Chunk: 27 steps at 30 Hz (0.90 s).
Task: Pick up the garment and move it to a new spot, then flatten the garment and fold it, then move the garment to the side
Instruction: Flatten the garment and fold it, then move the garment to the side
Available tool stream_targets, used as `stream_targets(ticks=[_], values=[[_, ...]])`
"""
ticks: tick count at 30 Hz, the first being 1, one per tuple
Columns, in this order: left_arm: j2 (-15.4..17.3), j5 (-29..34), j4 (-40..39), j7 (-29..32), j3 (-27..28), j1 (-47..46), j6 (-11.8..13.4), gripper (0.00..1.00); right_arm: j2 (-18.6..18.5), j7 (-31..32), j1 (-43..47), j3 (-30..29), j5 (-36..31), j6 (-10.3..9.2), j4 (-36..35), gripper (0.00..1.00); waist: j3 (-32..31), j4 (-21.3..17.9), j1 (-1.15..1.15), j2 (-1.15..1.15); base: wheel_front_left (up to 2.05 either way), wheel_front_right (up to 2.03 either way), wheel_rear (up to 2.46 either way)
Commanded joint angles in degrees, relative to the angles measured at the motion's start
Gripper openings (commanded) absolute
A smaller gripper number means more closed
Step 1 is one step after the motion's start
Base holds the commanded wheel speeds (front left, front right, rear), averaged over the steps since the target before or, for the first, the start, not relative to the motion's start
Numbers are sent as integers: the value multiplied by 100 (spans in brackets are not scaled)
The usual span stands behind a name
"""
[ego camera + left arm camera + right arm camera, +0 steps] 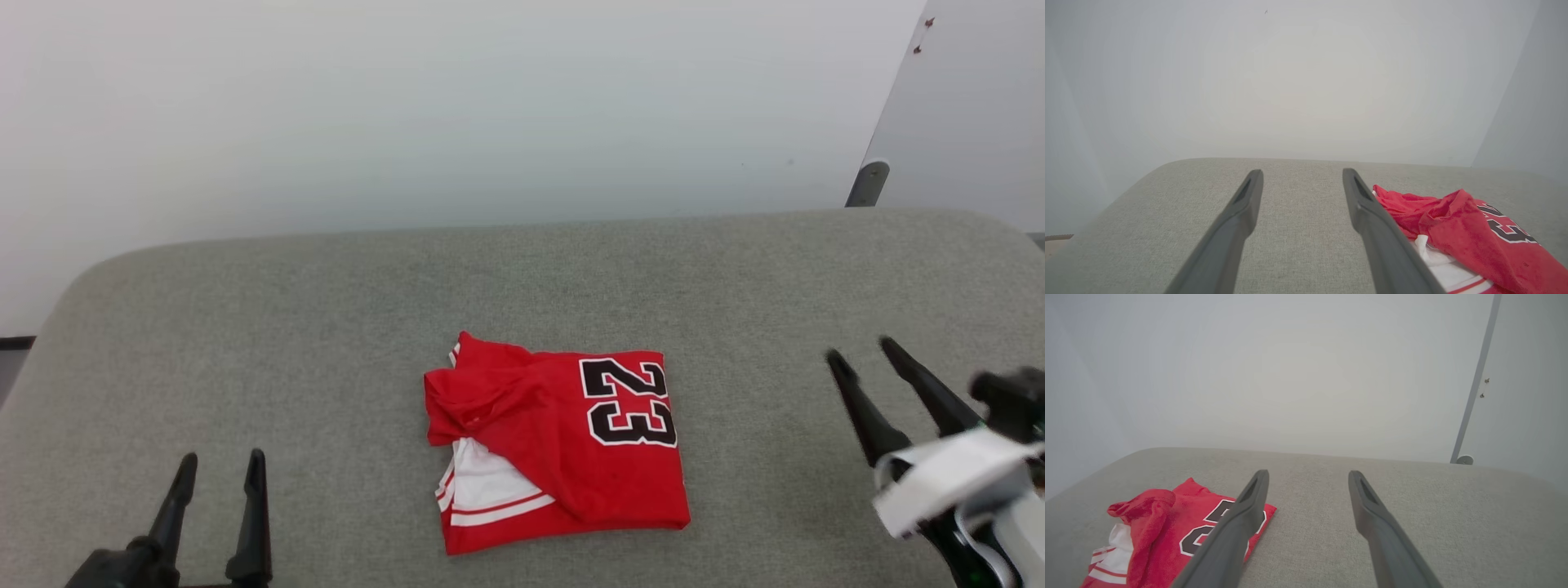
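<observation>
Dark and spread apart, the two fingers of the left hand (223, 457) hold nothing. It sits well to the left of the garment (563, 445), nearer the robot. The right hand (859, 349) is likewise released and empty, well to the garment's right. The garment lies between them as a compact red rectangle with the number 23 facing up. A white sleeve with striped trim peeks out under a loose, rumpled flap on its left side. Beneath it the grey fabric surface (326, 327) stretches well beyond the garment on both sides. The fold looks done, so the step in hand is probably carrying the garment aside. To do that well, each hand should come in low at opposite edges of the garment and pinch through all the layers, catching that loose left flap. Both should then lift and travel level and together, so the stack does not spring open.
</observation>
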Motion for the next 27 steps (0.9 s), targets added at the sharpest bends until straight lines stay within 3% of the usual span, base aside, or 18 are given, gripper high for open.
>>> stream_targets(ticks=[1,13,27], values=[[-8,37,12,-19,20,73,-19,100,5,-38,215,-199,-64,0,-52,100,-46,-14,0,0,0,0,0],[60,34,134,-19,49,193,-16,100,309,-55,1436,-1364,-643,0,-685,100,-136,-50,0,0,0,0,0],[53,58,231,-19,36,193,-17,100,507,9,1806,-1640,-893,0,-936,100,-108,-54,0,0,0,0,0]])
